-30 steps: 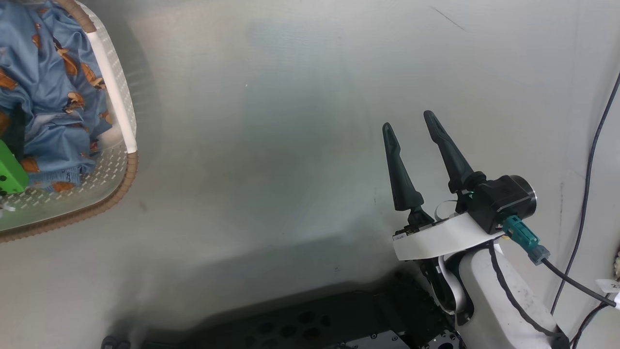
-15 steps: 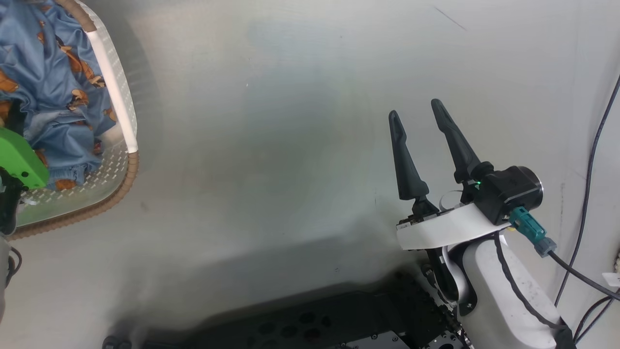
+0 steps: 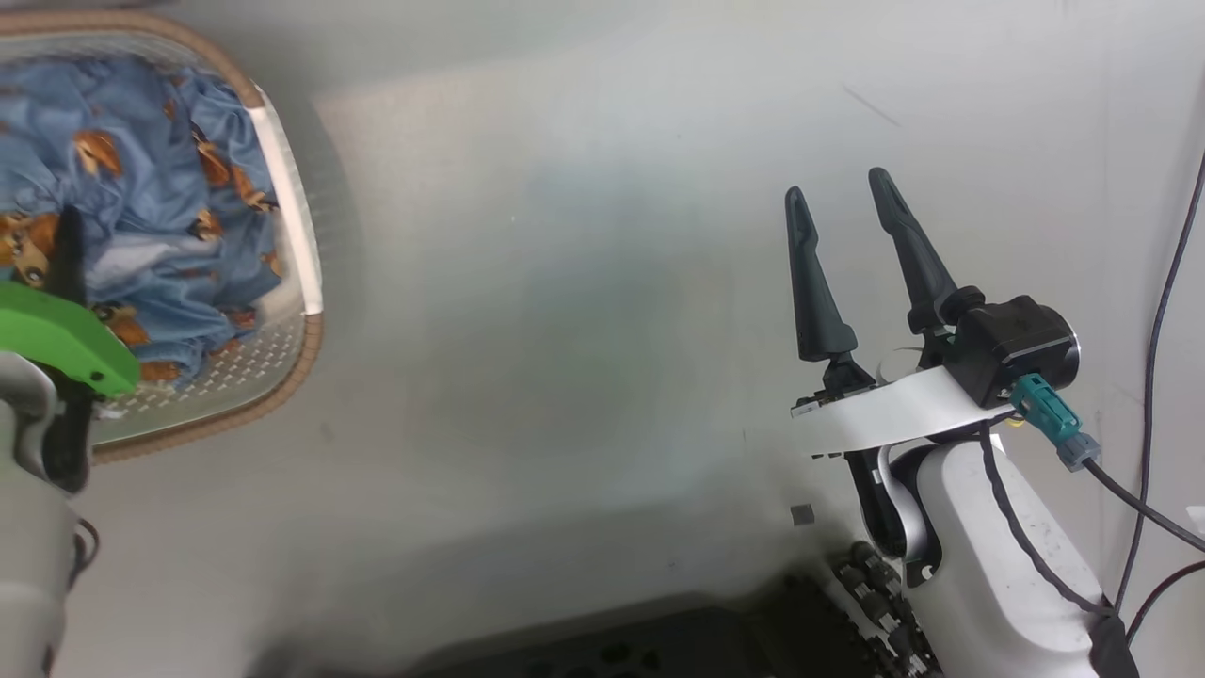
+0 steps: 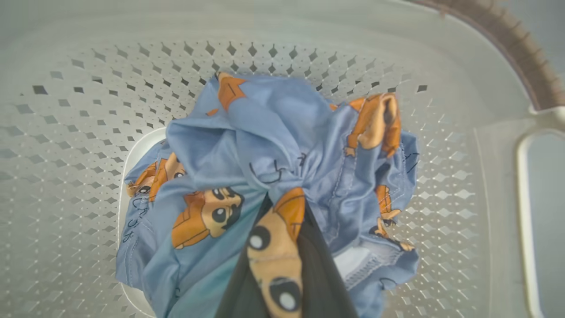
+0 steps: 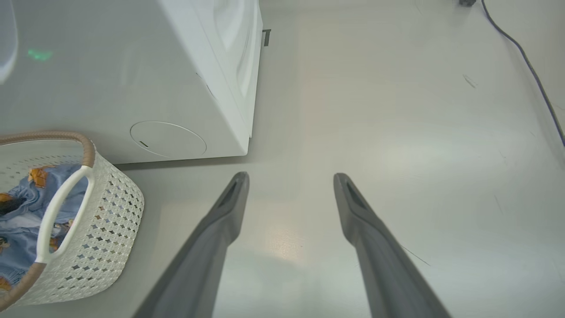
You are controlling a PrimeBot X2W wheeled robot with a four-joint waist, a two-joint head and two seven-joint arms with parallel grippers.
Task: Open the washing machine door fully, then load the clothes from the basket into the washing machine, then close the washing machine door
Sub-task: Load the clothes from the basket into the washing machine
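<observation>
Jaws of the left gripper (image 4: pixel 277 207) are pinched together on the blue animal-print clothes (image 4: pixel 282 132) inside the perforated basket (image 4: pixel 88 88), plain in the left wrist view. Those of the right gripper (image 5: pixel 291 179) stand wide and empty over grey floor (image 5: pixel 397 132). The right wrist view adds the white washing machine (image 5: pixel 132 88) at eleven o'clock, with the basket at eight.

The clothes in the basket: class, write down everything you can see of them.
The clothes are a crumpled bundle of soft light blue fabric printed with orange-brown cartoon animals, with a pale stitched hem showing at one edge. They lie inside the perforated cream basket. The left gripper is shut on a fold near the middle.
</observation>
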